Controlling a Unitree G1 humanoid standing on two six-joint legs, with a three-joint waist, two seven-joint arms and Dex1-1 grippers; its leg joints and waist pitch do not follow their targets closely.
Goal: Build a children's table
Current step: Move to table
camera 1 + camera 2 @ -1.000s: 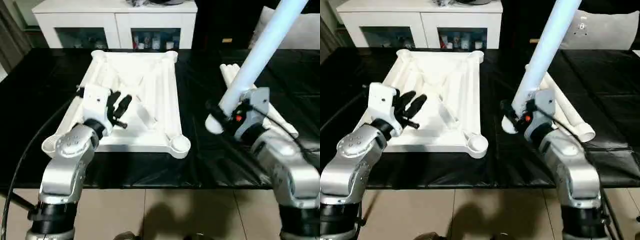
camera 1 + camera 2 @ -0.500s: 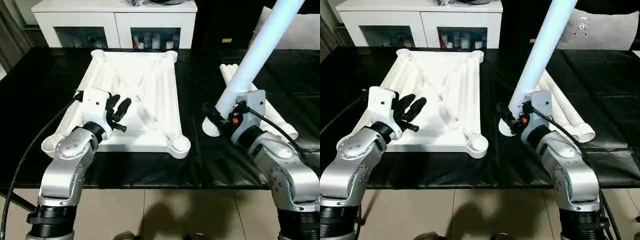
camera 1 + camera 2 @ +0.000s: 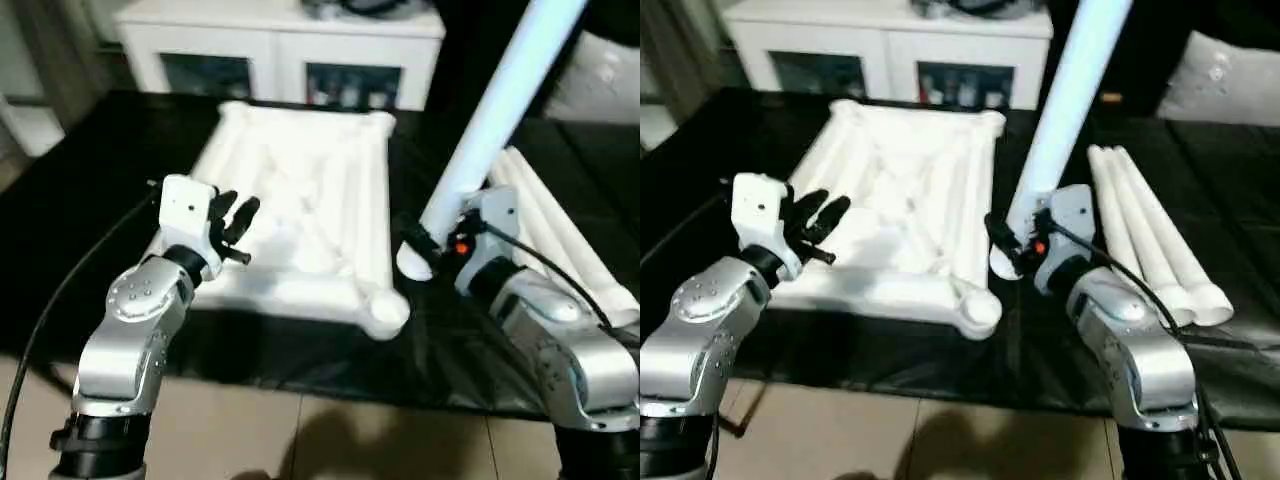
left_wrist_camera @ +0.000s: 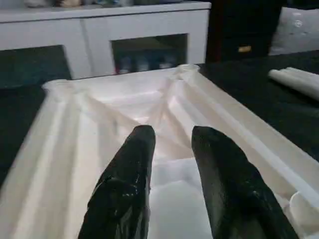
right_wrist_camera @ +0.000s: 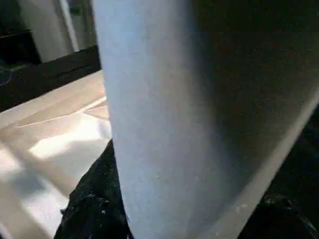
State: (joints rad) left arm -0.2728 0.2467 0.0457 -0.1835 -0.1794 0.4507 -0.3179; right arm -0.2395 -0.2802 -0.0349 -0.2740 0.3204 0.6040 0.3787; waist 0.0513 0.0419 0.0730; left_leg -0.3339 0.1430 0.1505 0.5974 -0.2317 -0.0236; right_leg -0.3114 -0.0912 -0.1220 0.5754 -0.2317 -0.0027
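Nearby, spare legs (image 3: 1160, 240) beside tabletop (image 3: 910, 210)

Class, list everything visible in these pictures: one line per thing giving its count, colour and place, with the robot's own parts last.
Table top: one, white, ribbed underside up, on the black work table.
Held leg: one, white, steeply tilted, in the right gripper.
Spare legs: three, white, lying side by side right of the table top.
Work table: one, black-covered.
Cabinet: one, white, behind the work table.
Left gripper: black fingers, open over the table top.
Right gripper: shut on the held leg.
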